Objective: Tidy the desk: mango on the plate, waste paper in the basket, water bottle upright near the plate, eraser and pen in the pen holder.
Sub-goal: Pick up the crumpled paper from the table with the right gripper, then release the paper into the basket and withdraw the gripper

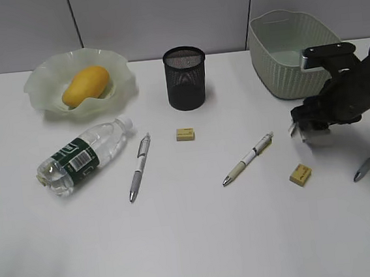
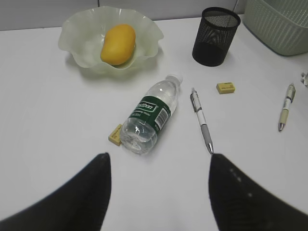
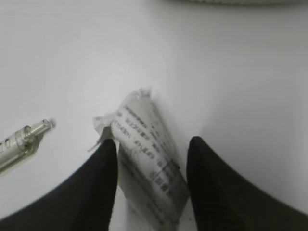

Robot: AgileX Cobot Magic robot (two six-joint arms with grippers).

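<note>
Between the fingers of the right end effector (image 3: 151, 144) sits the waste paper (image 3: 137, 118), a crumpled white scrap with grey print, not yet pinched. Just beyond that end effector is the ribbed pale green basket (image 1: 292, 62). The left end effector (image 2: 159, 161) is spread wide with nothing in it. Right ahead of it the clear water bottle (image 2: 149, 115) lies on its side on the smooth white surface (image 1: 195, 242). Further ahead, one glossy yellow-orange mango (image 2: 118, 44) sits in the wavy translucent plate (image 2: 79, 45), with the black mesh pen holder (image 2: 215, 36) off to the right. Count so far: three pens (image 1: 138, 166) and three small tan erasers (image 1: 184, 134), all loose.
</note>
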